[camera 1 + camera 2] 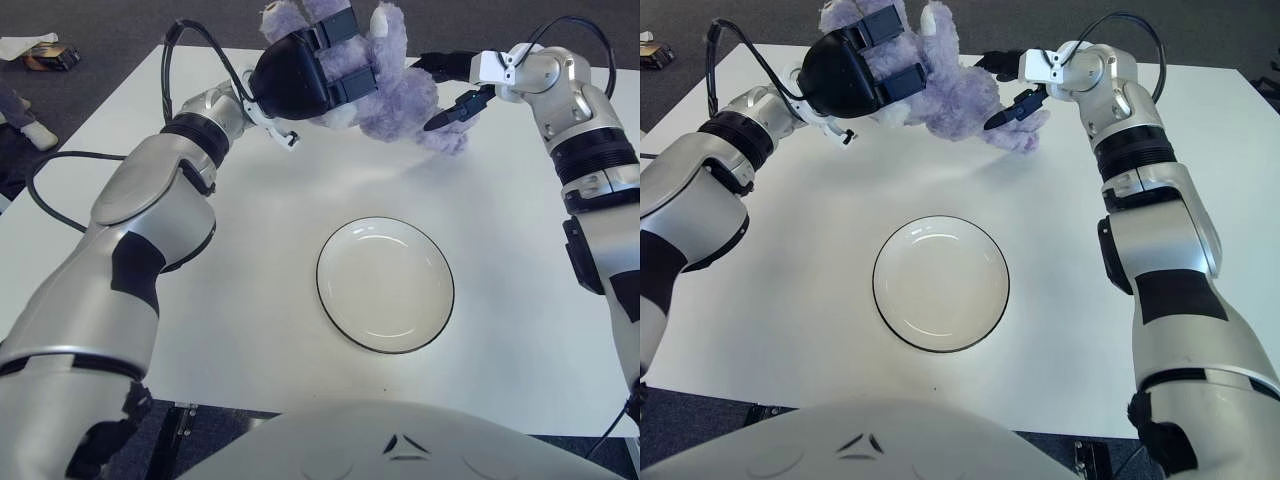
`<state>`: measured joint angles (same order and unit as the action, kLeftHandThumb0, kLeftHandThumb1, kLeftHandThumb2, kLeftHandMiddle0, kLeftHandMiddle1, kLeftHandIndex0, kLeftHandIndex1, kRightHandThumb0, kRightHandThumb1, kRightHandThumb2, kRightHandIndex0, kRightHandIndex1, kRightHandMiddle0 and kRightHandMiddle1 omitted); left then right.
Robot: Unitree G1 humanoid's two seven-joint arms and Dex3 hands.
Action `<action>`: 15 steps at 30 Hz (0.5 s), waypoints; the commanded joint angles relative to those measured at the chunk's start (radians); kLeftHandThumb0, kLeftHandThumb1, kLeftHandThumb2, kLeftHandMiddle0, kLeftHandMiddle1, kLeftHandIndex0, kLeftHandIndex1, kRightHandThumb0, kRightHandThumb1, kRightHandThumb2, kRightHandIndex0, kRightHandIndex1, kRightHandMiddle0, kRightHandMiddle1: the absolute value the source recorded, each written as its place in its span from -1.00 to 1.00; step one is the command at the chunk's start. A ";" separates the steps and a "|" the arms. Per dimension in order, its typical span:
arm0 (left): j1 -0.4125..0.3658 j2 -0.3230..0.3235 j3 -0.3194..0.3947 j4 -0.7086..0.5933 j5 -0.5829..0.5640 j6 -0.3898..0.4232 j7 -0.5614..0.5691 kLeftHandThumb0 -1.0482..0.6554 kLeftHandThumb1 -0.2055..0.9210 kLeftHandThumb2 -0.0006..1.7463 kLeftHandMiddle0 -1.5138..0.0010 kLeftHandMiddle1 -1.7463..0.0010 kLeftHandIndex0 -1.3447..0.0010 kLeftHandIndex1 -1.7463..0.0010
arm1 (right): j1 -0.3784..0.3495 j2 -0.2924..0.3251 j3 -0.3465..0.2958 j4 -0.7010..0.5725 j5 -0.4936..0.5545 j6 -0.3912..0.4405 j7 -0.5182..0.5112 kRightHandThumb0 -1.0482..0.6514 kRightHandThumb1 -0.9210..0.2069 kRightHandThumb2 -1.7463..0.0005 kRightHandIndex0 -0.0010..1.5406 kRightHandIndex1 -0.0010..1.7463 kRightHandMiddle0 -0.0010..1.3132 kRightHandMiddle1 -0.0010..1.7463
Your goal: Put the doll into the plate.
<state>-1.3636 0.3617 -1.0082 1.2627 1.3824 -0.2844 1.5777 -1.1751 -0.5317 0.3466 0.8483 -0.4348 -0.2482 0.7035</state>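
Left hand fingers clenched around the purple doll, held above the far side of the counter beyond the plate, right hand fingers spread at its right flank; soft, light, floppy, so grip the torso.

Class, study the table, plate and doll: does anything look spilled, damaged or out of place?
Nothing stands out. The left hand grips the purple doll beyond the face-up plate; the right hand reaches the doll's side.

Table: white, set on a dark floor.
Far left floor: a small object and white paper are seen.
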 commanded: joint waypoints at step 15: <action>-0.055 -0.020 0.036 0.013 -0.065 0.030 -0.125 -0.34 -0.10 0.49 -0.61 -1.00 0.04 -0.96 | 0.020 0.018 -0.002 -0.086 0.000 0.040 -0.001 -0.89 -0.82 0.84 -1.00 -1.00 -1.00 -1.00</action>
<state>-1.3751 0.3481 -0.9863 1.2753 1.3427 -0.2701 1.4681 -1.1671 -0.5240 0.3463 0.7867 -0.4377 -0.2139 0.7085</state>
